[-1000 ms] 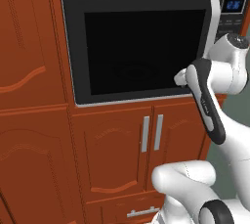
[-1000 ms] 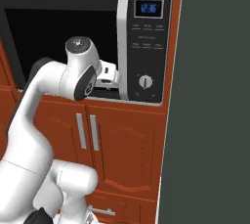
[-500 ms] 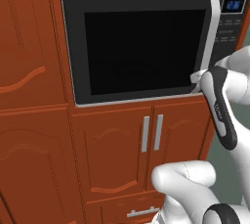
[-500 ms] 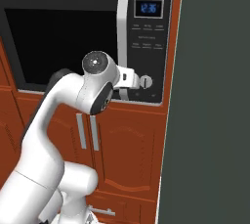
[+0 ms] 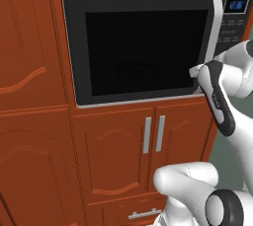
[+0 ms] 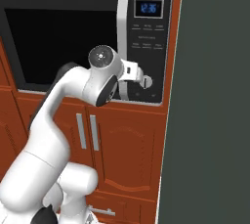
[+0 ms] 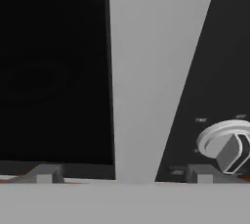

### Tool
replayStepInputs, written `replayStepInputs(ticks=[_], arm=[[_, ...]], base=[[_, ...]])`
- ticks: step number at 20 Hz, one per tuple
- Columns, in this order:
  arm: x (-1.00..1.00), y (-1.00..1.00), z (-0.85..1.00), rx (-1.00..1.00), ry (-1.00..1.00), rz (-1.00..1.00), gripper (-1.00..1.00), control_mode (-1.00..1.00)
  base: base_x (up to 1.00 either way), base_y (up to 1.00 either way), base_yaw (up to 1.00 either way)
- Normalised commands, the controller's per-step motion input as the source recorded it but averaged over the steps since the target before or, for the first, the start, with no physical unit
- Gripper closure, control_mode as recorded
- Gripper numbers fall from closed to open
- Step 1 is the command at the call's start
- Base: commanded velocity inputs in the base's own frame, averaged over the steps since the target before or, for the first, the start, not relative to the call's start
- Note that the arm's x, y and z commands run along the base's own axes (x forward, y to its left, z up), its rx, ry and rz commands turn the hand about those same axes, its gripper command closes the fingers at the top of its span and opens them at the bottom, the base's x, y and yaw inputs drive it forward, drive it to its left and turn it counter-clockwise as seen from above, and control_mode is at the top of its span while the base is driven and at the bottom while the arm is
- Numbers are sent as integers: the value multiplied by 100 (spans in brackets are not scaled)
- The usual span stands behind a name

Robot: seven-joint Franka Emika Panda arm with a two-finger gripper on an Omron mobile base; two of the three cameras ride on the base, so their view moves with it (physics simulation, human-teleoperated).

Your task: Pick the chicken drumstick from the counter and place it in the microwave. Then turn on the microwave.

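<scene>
Nearest the base, the white arm (image 6: 53, 135) rises in front of the lower cabinet doors (image 5: 148, 141) and carries the end effector (image 6: 141, 78) up to the microwave (image 5: 143, 47); in the hand view its tips (image 7: 44, 174) stand wide apart and released, one under the black door glass (image 7: 49, 71), the other under the round knob (image 7: 227, 147), with the handle (image 7: 146, 71) between them. That silver handle runs upright along the right edge of the closed, front-facing door. Compared with a second ago, the end effector has moved right, from the door glass to the handle and knob.
</scene>
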Motion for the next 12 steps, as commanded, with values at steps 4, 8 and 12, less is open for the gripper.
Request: replayStepInputs(ticks=[4,8,12], arm=[[41,0,-9,0,-9,0,-100,-100],[41,0,-7,0,-7,0,-100,-100],[14,0,0,0,0,0,100,-100]], base=[[0,0,0],[0,0,0],[0,0,0]])
